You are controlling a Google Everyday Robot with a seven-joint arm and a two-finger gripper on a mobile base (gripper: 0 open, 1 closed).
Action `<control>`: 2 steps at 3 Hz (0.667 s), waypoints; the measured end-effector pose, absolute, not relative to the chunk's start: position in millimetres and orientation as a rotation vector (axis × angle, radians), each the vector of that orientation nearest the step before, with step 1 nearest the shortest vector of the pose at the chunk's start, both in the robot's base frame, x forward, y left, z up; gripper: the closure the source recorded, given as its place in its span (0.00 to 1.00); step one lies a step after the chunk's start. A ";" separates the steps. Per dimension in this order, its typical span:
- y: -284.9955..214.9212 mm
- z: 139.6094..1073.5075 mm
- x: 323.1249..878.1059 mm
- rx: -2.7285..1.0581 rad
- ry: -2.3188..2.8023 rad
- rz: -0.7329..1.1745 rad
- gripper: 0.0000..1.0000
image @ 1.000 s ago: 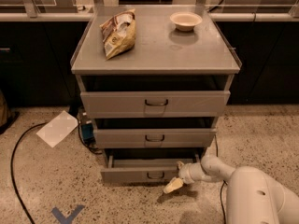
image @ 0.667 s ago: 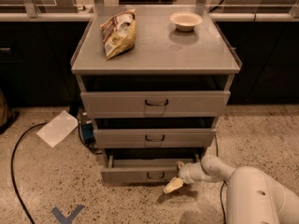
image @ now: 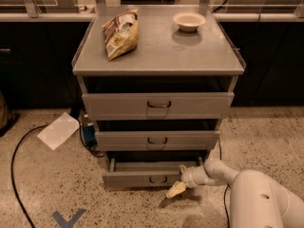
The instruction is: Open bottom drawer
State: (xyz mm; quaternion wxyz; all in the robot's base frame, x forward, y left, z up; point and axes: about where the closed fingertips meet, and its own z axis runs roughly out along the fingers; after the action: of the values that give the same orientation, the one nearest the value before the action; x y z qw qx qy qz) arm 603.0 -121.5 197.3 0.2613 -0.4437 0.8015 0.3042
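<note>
Bottom drawer: The bottom drawer (image: 128,178), the narrowest and shortest-fronted of three in a grey metal cabinet (image: 161,56), is pictured at floor level. It is drawn partly out, and a strip of its shallow tray is exposed behind the front panel.

Gripper: The gripper (image: 175,190) is held low, at the top edge of the drawer front and just to the right of the handle. Contact with the panel cannot be made out. It is open. It is carried by a white arm (image: 259,198) that enters from the lower right.

Hold point: A small dark wire handle (image: 158,179) is set at the centre of the front panel. It is judged the natural place to hook and pull, though the exposed right edge of the panel could also be pushed outward.

Handling: The drawer is judged stiff, light and probably empty, with a smooth front that offers little grip away from the handle. A straight, level pull is advised, since an off-centre force may skew the tray on its runners.

Progress: The task is judged partly done, with more travel likely available.

Other drawers: The middle drawer (image: 118,140) and the top drawer (image: 118,106) are stacked above, each wider than the one below.

Surroundings: A snack bag (image: 121,33) and a pale bowl (image: 189,21) are set on the cabinet top. A white sheet of paper (image: 59,130) and a black cable (image: 14,170) are seen on the speckled floor to the left.
</note>
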 end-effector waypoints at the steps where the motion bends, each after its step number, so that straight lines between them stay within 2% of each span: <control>1: -116.2 197.9 584.8 -1.193 2.156 0.887 0.00; 2: -115.0 196.6 581.3 -1.198 2.154 0.902 0.00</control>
State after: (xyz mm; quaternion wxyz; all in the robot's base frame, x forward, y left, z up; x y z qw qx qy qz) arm 581.3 -115.0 196.6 0.2557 -0.4412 0.7934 0.3324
